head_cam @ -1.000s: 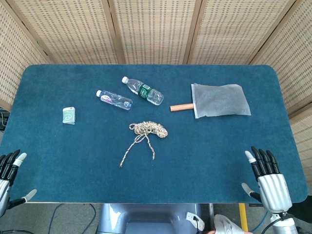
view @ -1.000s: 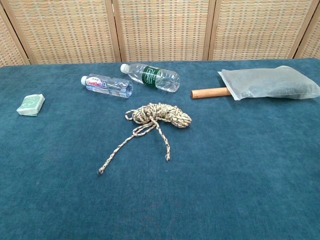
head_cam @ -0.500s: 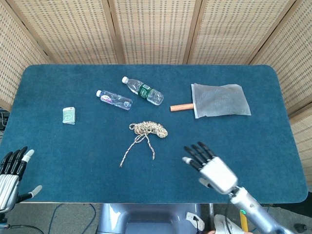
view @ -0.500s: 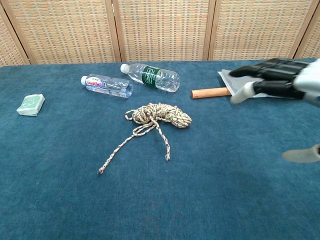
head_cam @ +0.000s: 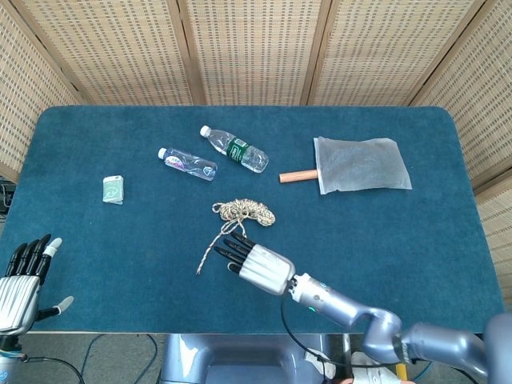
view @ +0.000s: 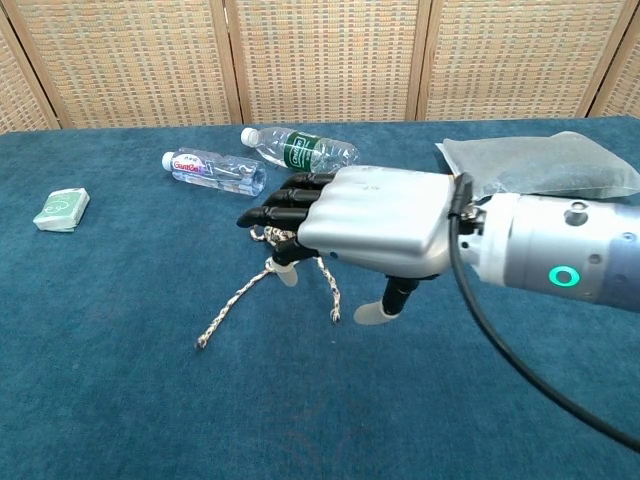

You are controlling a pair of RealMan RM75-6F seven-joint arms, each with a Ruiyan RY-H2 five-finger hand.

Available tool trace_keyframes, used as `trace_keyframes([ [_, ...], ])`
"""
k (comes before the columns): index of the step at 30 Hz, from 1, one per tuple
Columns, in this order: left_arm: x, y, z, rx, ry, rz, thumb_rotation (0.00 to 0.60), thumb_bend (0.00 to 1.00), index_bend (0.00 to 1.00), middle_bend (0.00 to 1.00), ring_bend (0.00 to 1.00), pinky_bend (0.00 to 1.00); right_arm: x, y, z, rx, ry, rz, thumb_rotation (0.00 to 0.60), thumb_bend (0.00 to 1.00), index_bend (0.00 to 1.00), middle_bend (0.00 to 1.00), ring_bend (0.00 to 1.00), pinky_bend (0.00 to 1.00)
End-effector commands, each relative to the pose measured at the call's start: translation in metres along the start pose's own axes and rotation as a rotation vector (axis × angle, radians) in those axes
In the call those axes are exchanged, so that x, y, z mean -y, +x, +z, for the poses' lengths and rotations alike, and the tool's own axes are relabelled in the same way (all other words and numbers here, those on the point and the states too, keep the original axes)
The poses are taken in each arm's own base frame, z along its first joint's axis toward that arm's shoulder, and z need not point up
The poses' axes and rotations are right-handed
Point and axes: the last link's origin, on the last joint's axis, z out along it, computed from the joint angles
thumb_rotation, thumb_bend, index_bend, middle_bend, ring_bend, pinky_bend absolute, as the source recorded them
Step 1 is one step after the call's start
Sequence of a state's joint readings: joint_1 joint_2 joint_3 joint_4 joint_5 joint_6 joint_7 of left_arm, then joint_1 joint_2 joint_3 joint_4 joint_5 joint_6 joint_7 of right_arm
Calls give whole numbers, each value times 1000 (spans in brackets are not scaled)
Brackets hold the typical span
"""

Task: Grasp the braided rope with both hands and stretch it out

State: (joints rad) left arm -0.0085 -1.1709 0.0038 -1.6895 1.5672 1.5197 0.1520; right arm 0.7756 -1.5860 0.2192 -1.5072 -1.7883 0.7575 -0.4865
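Observation:
The braided rope (head_cam: pixel 246 211) lies mid-table as a small coil, with two loose tails running toward the near edge. My right hand (head_cam: pixel 254 262) hovers just in front of the coil, fingers stretched out flat and apart, holding nothing. In the chest view this right hand (view: pixel 360 225) fills the middle and hides most of the coil; one rope tail (view: pixel 235 300) shows below its fingertips. My left hand (head_cam: pixel 22 280) is off the table's near left corner, fingers spread and empty, far from the rope.
Two plastic bottles (head_cam: pixel 235 149) (head_cam: pixel 187 163) lie on their sides behind the rope. A green packet (head_cam: pixel 114 190) sits at the left. A mesh bag (head_cam: pixel 360 164) with a wooden handle (head_cam: pixel 297 176) lies at the back right of the blue table (head_cam: pixel 416 240).
My right hand has swept from the table's near right corner leftward to the rope, its fingers now over the tails. The left hand has barely moved. The rope lies as before.

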Motion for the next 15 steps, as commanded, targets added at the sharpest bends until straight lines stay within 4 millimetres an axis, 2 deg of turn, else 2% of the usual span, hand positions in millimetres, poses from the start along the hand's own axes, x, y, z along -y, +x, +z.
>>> trace_keyframes([
  [1, 1, 0, 0, 1, 5, -1, 600, 0, 0, 0, 0, 0, -4, -13, 24, 47, -16, -51, 600, 204, 373, 0, 0, 0],
  [4, 2, -1, 1, 5, 9, -1, 600, 0, 0, 0, 0, 0, -7, -22, 29, 87, -28, -78, 600, 208, 402, 0, 0, 0],
  [9, 3, -2, 1, 12, 13, -1, 600, 0, 0, 0, 0, 0, -8, -30, 33, 116, -40, -84, 600, 269, 432, 0, 0, 0],
  [15, 2, -2, 2, 14, 11, -4, 600, 0, 0, 0, 0, 0, -10, -37, 36, 134, -59, -88, 600, 275, 443, 0, 0, 0],
])
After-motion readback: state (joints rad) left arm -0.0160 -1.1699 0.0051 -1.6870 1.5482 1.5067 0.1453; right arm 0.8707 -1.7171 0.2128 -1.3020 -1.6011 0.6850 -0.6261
